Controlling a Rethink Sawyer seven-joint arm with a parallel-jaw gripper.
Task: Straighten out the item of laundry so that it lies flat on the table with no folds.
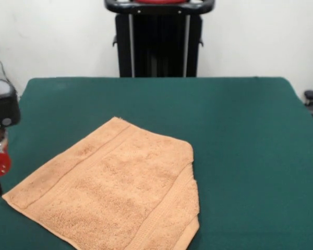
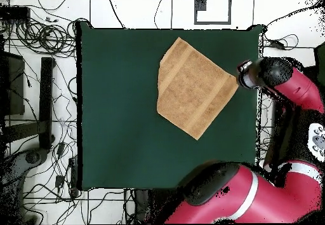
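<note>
Towel [image 1: 115, 192] corner folded, prob.

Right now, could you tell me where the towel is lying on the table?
In the overhead view the towel lies skewed on the green table, near its top-right corner, one corner beside the tool at the right edge.

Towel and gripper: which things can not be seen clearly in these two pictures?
- Towel: front view, its near corner is cut off by the bottom edge.
- Towel, folded side: both views, what lies under the flap is hidden.
- Gripper: overhead view, the arm's own body covers the jaws; front view, the left edge cuts it.
</note>
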